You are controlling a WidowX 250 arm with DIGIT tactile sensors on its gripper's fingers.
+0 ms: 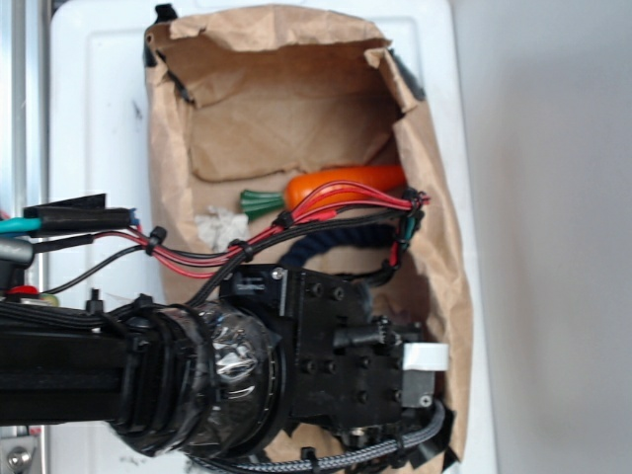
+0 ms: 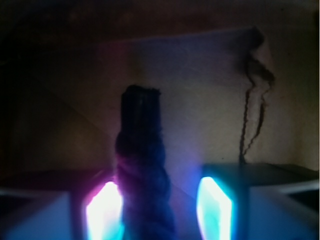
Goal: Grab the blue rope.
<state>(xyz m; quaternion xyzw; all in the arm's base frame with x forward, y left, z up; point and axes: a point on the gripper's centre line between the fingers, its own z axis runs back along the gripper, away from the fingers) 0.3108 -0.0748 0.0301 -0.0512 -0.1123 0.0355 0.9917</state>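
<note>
White plastic tabletop (image 1: pixel 99 109) fills the background of the exterior view, with a plain grey surface (image 1: pixel 553 197) along its right side. On the white top lies a torn brown paper bag (image 1: pixel 296 99), opened out so its crumpled walls form a shallow tray. The black robot arm (image 1: pixel 197 380) comes in from the lower left, its wrist wrapped in clear film, and its blocky head (image 1: pixel 341 355) covers the lower part of the bag. Red and black wires (image 1: pixel 296 232) loop from the arm across the middle of the bag.

Beyond those wires an orange carrot (image 1: pixel 346 185) with a green top lies across the bag, and a small white scrap (image 1: pixel 219 227) sits just left of it. The blue rope (image 1: pixel 341 240) – dark, twisted strands – curves between the carrot and the arm's head, partly hidden under the wires.

From the wrist view, dim and purple-tinted, the rope (image 2: pixel 142 165) stands straight up the middle of the picture against the paper wall, its blunt end uppermost. The gripper (image 2: pixel 159 207) has one glowing finger (image 2: pixel 102 212) pressed against the rope's left side; the other finger (image 2: pixel 215 207) sits apart from it on the right – so the jaws are partly open around the rope, not clamped. A jagged tear shows in the paper further right
</note>
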